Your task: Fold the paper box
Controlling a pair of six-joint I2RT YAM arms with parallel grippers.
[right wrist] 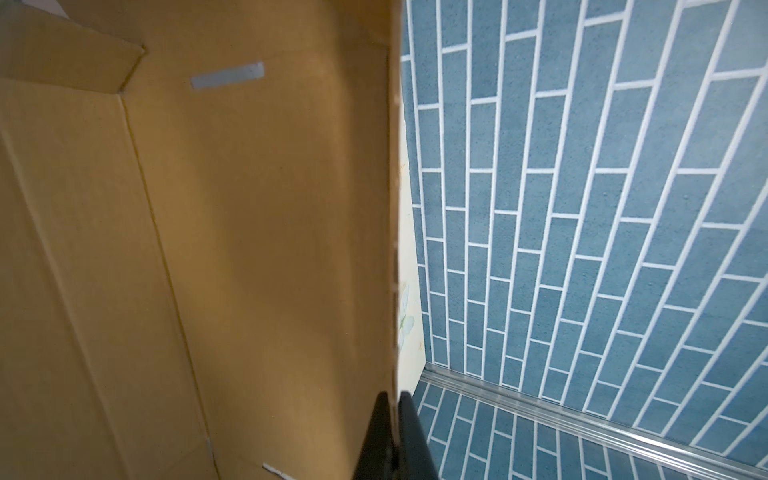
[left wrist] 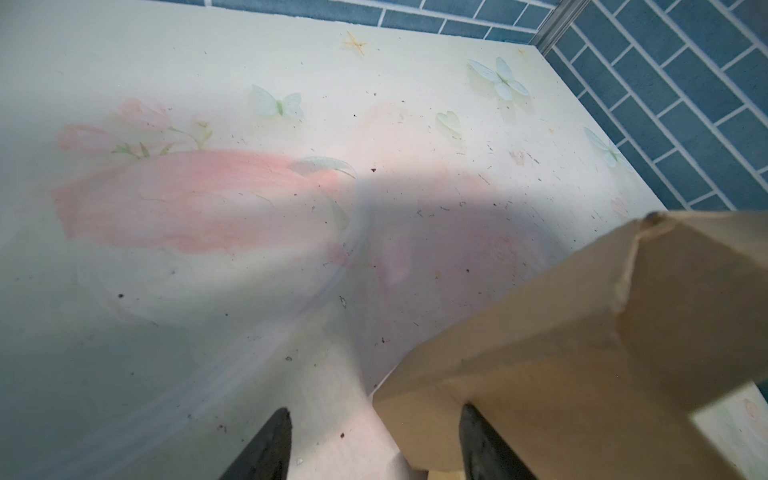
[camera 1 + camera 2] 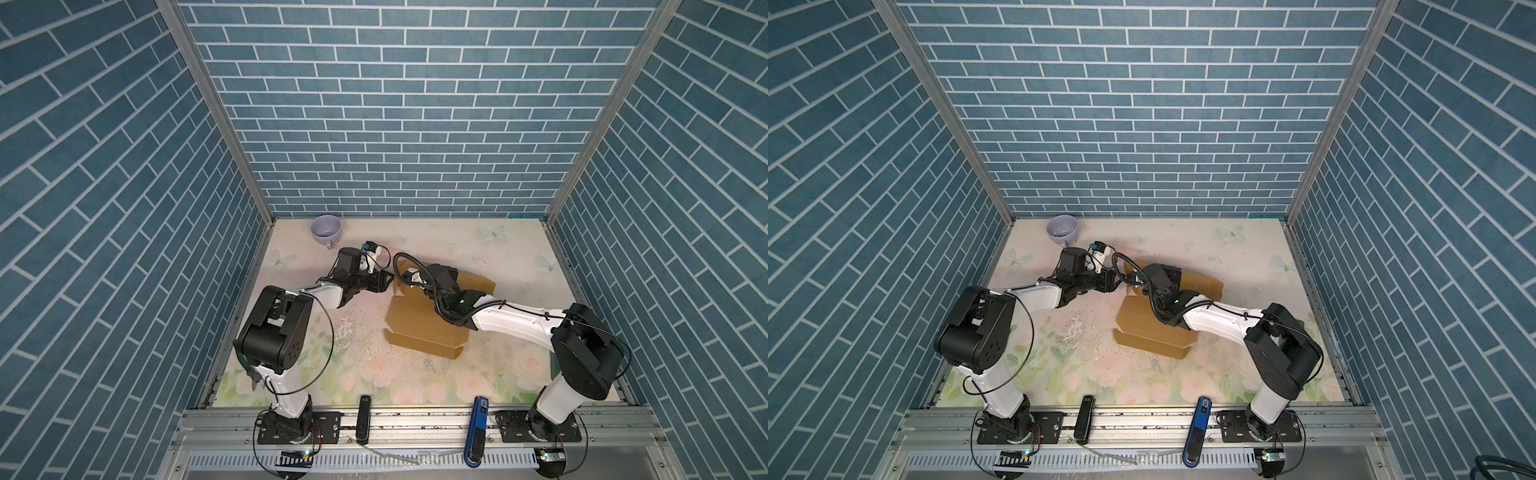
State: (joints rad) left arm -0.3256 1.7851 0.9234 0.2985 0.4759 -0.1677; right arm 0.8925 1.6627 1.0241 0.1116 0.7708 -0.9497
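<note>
The paper box (image 3: 415,328) (image 3: 1142,328) is tan cardboard, partly folded, lying mid-table in both top views with a low front wall and a raised back panel. My right gripper (image 1: 395,399) is shut on the edge of an upright panel (image 1: 208,249) that shows creases and two small slots. In a top view that gripper (image 3: 455,274) sits over the box's far side. My left gripper (image 2: 376,415) (image 3: 388,279) is open at the box's far-left corner. A flap corner (image 2: 582,374) reaches between its fingers, and one finger (image 2: 471,428) lies across the flap.
A lilac cup (image 3: 326,228) (image 3: 1062,228) stands at the back left of the floral table (image 3: 415,374). A black tool (image 3: 363,419) and a blue one (image 3: 478,428) lie on the front rail. Blue brick walls enclose three sides.
</note>
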